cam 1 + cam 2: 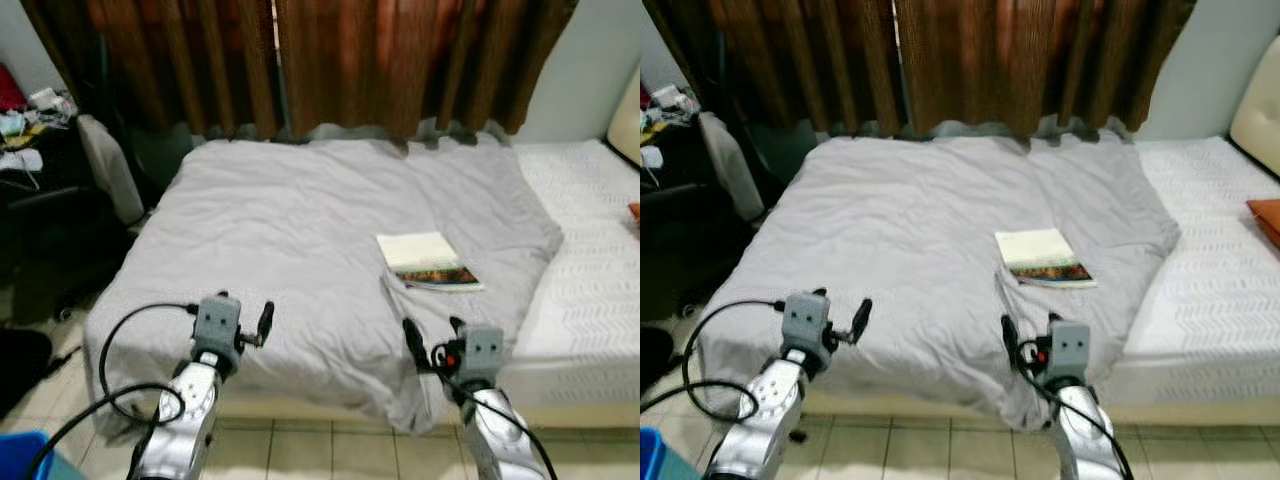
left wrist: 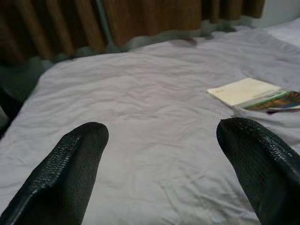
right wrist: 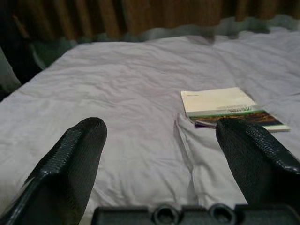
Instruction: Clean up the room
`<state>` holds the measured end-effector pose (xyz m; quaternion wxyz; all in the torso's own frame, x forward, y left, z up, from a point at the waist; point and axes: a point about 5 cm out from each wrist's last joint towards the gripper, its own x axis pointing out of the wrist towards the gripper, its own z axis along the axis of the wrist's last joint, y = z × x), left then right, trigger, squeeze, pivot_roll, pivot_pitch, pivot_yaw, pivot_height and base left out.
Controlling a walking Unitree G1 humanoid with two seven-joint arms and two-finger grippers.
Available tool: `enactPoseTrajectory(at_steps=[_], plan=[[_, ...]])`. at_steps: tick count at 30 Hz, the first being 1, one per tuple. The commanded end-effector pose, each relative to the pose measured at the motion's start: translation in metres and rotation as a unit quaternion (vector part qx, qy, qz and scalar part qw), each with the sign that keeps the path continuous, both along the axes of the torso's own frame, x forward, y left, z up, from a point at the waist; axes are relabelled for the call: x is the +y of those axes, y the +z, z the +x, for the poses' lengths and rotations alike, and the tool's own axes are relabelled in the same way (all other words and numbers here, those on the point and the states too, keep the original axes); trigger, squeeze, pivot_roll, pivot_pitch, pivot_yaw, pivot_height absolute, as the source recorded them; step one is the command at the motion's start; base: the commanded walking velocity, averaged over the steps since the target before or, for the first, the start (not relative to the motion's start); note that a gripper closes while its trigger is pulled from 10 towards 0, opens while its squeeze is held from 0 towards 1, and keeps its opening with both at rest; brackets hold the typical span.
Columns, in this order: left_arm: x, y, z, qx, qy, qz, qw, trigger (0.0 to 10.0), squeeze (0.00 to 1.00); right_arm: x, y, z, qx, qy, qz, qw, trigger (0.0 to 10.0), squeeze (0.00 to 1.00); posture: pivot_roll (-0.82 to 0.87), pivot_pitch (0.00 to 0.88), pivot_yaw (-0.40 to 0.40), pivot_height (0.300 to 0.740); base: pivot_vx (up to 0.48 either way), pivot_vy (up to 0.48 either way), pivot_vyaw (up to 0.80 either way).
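A thin book (image 1: 428,260) with a cream cover and a colourful lower edge lies flat on the grey blanket (image 1: 300,230) of the bed, right of its middle. My left gripper (image 1: 232,312) hovers open over the bed's near edge, well left of the book (image 2: 253,92), and holds nothing. Over the near edge further right is my right gripper (image 1: 434,334), also open and empty. It sits a short way in front of the book (image 3: 225,105), with its two black fingers (image 3: 70,164) wide apart.
Brown curtains (image 1: 330,60) hang behind the bed. A white bare mattress (image 1: 590,250) adjoins on the right, with an orange item (image 1: 1265,215) on it. A dark cluttered desk (image 1: 30,150) and a pale draped cloth (image 1: 105,165) stand left. A blue bin (image 1: 20,455) and tiled floor (image 1: 330,450) are near.
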<state>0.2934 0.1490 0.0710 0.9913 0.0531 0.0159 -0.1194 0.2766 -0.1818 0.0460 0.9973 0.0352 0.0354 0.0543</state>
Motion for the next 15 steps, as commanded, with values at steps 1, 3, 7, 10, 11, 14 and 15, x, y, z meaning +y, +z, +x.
enactPoseTrajectory(at_steps=[1, 3, 7, 10, 11, 14, 15], plan=[[-0.0063, -0.0019, 0.0001, 0.006, -0.010, -0.002, 1.000, 10.0, 0.00, -0.0068, 0.0009, 0.0004, 0.002, -0.005, -0.005, 1.000, 10.0, 0.00, -0.09, 0.000, 0.036, 0.740, 0.442, 0.000, 0.00], [-0.0075, -0.0020, 0.0004, 0.006, -0.010, -0.005, 1.000, 10.0, 0.00, -0.0061, 0.0007, 0.0009, 0.003, -0.002, -0.005, 1.000, 10.0, 0.00, -0.08, 0.000, 0.034, 0.740, 0.442, 0.000, 0.00], [-0.0083, -0.0023, 0.0004, 0.007, -0.010, -0.012, 1.000, 10.0, 0.00, -0.0044, 0.0005, 0.0015, 0.003, 0.004, -0.007, 1.000, 10.0, 0.00, -0.08, 0.000, 0.032, 0.740, 0.442, 0.000, 0.00], [-0.0086, -0.0030, 0.0002, 0.008, -0.010, -0.016, 1.000, 10.0, 0.00, -0.0038, 0.0002, 0.0019, 0.005, 0.008, -0.007, 1.000, 10.0, 0.00, -0.08, 0.000, 0.032, 0.740, 0.442, 0.000, 0.00], [-0.0086, -0.0032, 0.0000, 0.009, -0.010, -0.016, 1.000, 10.0, 0.00, -0.0037, 0.0002, 0.0019, 0.005, 0.009, -0.007, 1.000, 10.0, 0.00, -0.08, 0.000, 0.032, 0.740, 0.442, 0.000, 0.00], [-0.0090, -0.0040, -0.0005, 0.010, -0.010, -0.015, 1.000, 10.0, 0.00, -0.0031, -0.0003, 0.0018, 0.007, 0.011, -0.007, 1.000, 10.0, 0.00, -0.08, 0.000, 0.029, 0.740, 0.442, 0.000, 0.00], [-0.0091, -0.0042, -0.0005, 0.011, -0.010, -0.014, 1.000, 10.0, 0.00, -0.0030, -0.0005, 0.0017, 0.007, 0.013, -0.007, 1.000, 10.0, 0.00, -0.08, 0.000, 0.029, 0.740, 0.442, 0.000, 0.00]])
